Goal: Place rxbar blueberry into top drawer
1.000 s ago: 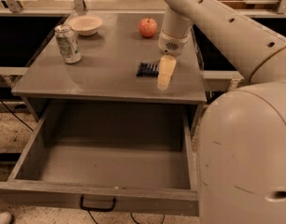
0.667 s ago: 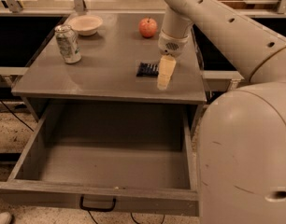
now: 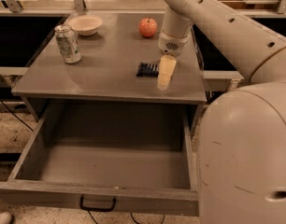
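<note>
The rxbar blueberry [image 3: 147, 69], a flat dark navy bar, lies on the grey cabinet top [image 3: 101, 73] right of centre. My gripper [image 3: 164, 75] hangs down from the arm right beside the bar's right end, its pale finger [image 3: 166, 72] touching or nearly touching the cabinet top. The top drawer [image 3: 110, 164] is pulled out wide below the top, and nothing shows in it. Its black handle [image 3: 97, 203] sits at the middle of the front panel.
A silver-green drink can [image 3: 68, 43] stands at the left of the cabinet top. A white bowl [image 3: 85, 24] sits at the back left and a red apple [image 3: 148, 27] at the back. My arm and base [image 3: 246, 148] fill the right side.
</note>
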